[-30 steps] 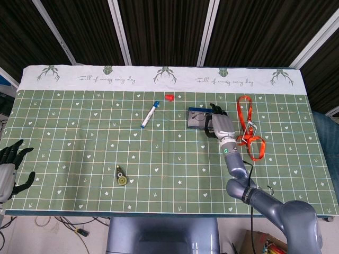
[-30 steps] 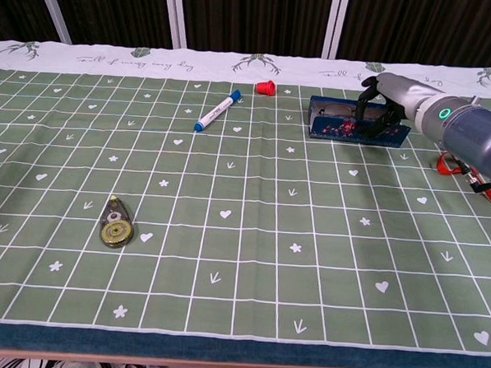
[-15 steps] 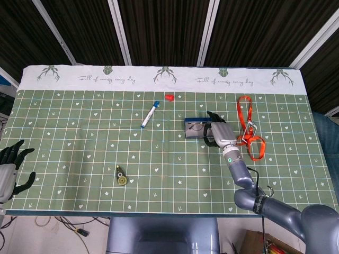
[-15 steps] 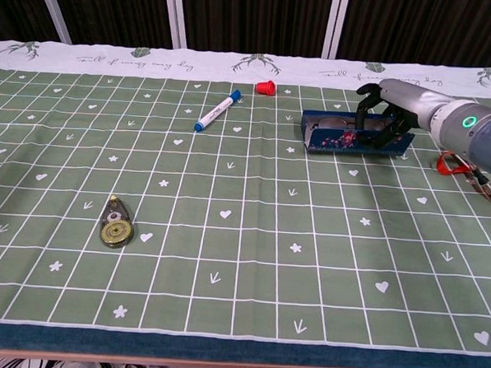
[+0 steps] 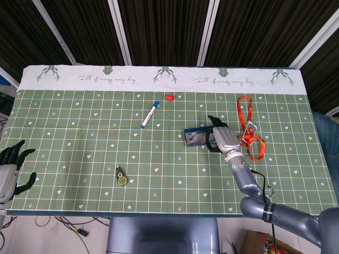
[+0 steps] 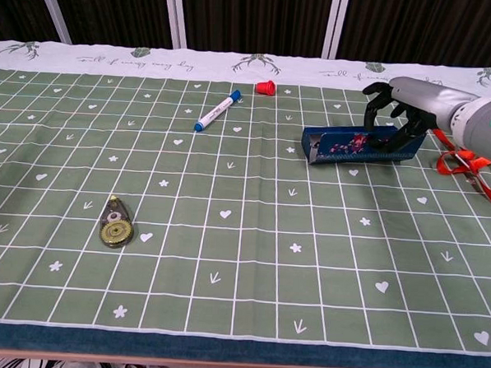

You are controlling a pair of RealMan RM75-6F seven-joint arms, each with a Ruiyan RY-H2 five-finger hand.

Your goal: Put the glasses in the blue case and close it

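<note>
A green grid-patterned table mat (image 5: 95,137) with a white printed border along its far edge covers the work surface and serves as the reference for all positions. The right arm (image 6: 479,122) enters from the mat's right side; the right hand (image 5: 223,136) grasps the blue case (image 6: 359,147) at that case's right end, fingers (image 6: 373,115) curled over its far wall, on the right half of the mat about midway between near and far edges. The case lies open side up, with the glasses (image 5: 198,138) partly visible inside it in the head view. The left hand (image 5: 10,168) sits off the mat's near left corner, fingers spread and holding nothing. An orange lanyard (image 5: 248,127) lies just right of the case, toward the mat's right edge. A blue-capped white marker (image 6: 217,110) lies near the far centre, a small red cap (image 6: 265,87) beyond it, and a correction-tape dispenser (image 6: 116,222) rests at near left.
</note>
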